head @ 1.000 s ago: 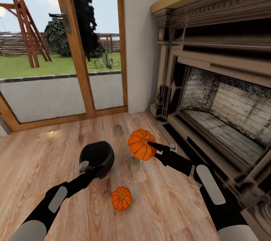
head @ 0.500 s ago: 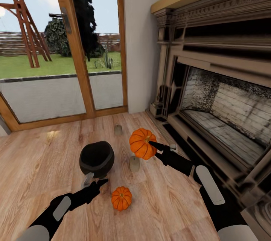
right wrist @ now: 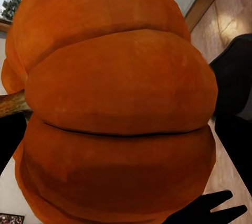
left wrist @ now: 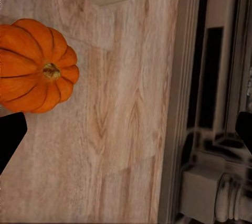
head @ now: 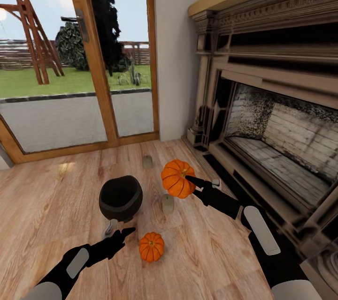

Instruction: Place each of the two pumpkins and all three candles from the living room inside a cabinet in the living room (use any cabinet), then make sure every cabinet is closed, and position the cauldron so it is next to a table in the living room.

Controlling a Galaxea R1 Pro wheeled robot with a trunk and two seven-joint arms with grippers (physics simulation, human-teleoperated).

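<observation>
— The right pincer [head: 188,179] is clamped on the large pumpkin [head: 176,178] and holds it off the wooden floor [head: 220,253], beside the fireplace [head: 263,117]. I'd keep that clamp firm and the arm level on the way to a cabinet, since a ribbed round skin looks likely to slip.

— And the left pincer [head: 119,232]?

— Its jaws stand apart, holding nothing, low over the floor between the cauldron [head: 120,197] and the small pumpkin [head: 151,246]. That small one sits at about 4 o'clock from it, just beside. I'd drop straight over the stem and close across the ribs.

— How do they look?

— Bright orange, deep ribs, short brown stems. The cauldron is matte black with a wide mouth. 2 stubby tan candles stand on the floor: the near candle [head: 167,203] under the held pumpkin, the far candle [head: 147,161] toward the glass door [head: 61,103].
</observation>
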